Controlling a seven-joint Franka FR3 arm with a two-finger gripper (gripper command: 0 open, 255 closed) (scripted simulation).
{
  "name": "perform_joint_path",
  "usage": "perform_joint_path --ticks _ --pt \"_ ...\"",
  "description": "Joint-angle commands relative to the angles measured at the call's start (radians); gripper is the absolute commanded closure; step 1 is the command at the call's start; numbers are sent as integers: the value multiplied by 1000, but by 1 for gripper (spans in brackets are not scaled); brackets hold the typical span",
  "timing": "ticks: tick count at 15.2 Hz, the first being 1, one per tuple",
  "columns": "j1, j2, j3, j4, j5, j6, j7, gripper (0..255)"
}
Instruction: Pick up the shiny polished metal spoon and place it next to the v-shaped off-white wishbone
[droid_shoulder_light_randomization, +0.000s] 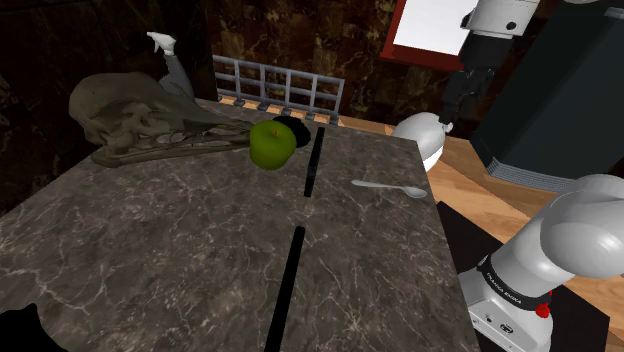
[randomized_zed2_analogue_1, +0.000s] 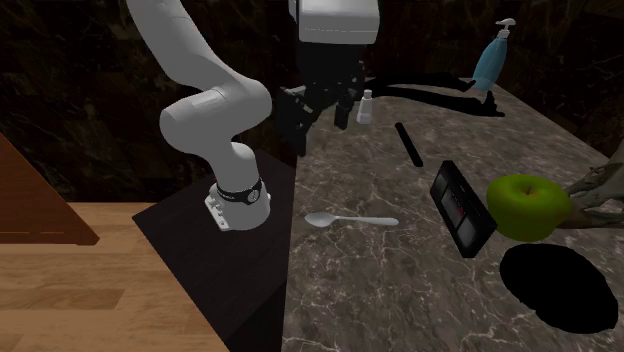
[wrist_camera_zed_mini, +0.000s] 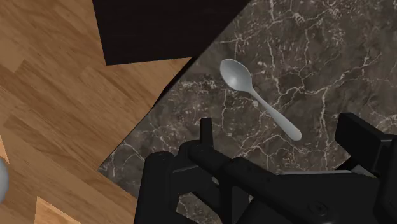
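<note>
The dark marbled bench (droid_shoulder_light_randomization: 180, 250) is the biggest thing here and it carries the small things. The white arm (randomized_zed2_analogue_1: 205, 110) bends over the bench's near edge, so that the gripper (randomized_zed2_analogue_1: 328, 112) hangs high above the bench. I judge this is an approach pose, since nothing is held yet. In the wrist view the jaws stand spread, with only the bench and the spoon's handle below the gap between them.

A large grey bony shape (droid_shoulder_light_randomization: 130, 115) lies far across the bench, at the shoulder view's left. The wishbone may be there, but I cannot pick it out with certainty. A green apple (droid_shoulder_light_randomization: 271, 145) sits just beside this shape. The blue spray bottle (randomized_zed2_analogue_1: 493, 58) is a container; it is closed and I cannot tell what is inside.

The pale grey spoon (wrist_camera_zed_mini: 257, 98) lies flat near the bench's edge by the stand, well apart from the apple. Its bowl is empty.
</note>
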Motion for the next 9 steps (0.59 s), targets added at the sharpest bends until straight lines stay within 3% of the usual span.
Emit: perform_joint_path --ticks 1,9 --pt "0 0 0 0 0 0 0 0" --pt "116 -49 -60 -313 34 422 -271 0"
